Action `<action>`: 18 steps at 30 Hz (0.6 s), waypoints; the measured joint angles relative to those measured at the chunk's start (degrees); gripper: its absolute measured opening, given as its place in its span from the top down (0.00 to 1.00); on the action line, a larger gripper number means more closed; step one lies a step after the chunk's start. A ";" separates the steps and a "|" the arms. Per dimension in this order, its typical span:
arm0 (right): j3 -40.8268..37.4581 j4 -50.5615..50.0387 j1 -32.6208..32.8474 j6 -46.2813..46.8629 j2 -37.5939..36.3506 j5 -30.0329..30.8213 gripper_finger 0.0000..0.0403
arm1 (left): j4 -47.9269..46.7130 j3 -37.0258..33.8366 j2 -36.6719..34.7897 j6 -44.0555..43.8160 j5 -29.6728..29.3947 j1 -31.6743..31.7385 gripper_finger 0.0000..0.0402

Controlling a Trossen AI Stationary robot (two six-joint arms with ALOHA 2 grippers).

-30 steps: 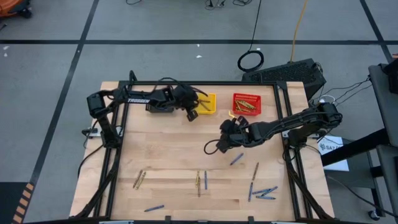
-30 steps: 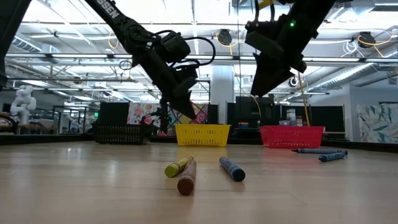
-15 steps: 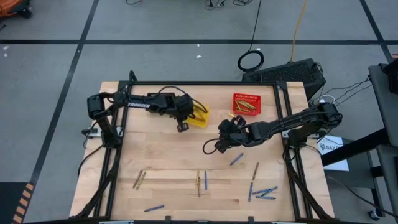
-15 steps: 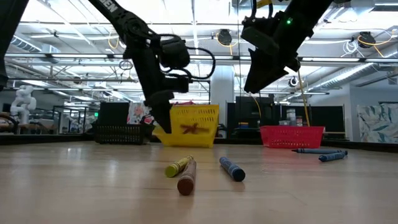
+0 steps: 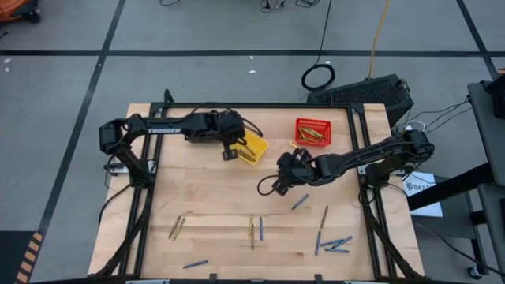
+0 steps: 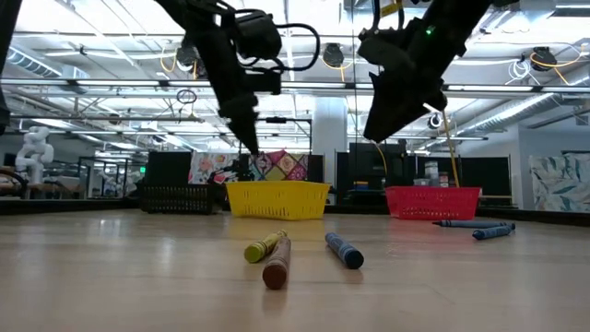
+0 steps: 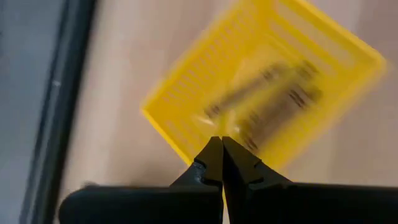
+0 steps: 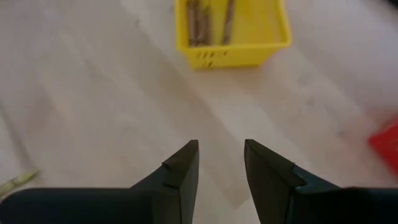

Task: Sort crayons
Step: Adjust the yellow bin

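The yellow mesh basket (image 5: 252,148) sits level on its base at the table's far middle, turned askew, with tan-brown crayons (image 8: 199,18) inside. My left gripper (image 5: 228,152) is shut and hangs just above the basket's left side; the low view (image 6: 253,149) shows a gap to the rim. My right gripper (image 5: 284,167) is open and empty, up in the air right of the basket; it also shows in the low view (image 6: 383,124). Loose crayons lie near the front: olive ones (image 5: 177,227), blue ones (image 5: 335,244), and a blue one (image 5: 300,202).
A red basket (image 5: 312,132) with crayons stands at the far right. A black basket (image 6: 175,198) shows at the far left in the low view. An olive crayon (image 6: 263,246), a brown one (image 6: 277,267) and a blue one (image 6: 343,250) lie close to the front edge.
The yellow basket has been drawn from the far edge toward the table's near-left, tipped up on one side half a second ago, and now sits level and turned about. My left gripper went near-left with it, then rose clear above it.
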 joint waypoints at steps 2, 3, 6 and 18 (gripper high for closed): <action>0.00 0.04 -0.12 -0.23 0.00 -1.68 0.71 | -3.25 0.07 -0.43 0.00 2.04 -0.79 1.00; 0.00 0.02 -0.18 -0.33 0.00 -2.39 0.71 | -4.63 0.11 -0.40 -0.03 2.68 -1.23 1.00; 0.00 0.04 -0.65 -0.61 0.00 -2.68 0.71 | -8.43 0.09 -0.28 -0.08 3.05 -2.86 1.00; 0.00 0.04 -0.99 -0.39 0.00 -2.74 0.71 | -7.81 -0.01 1.13 -0.02 3.16 -8.39 1.00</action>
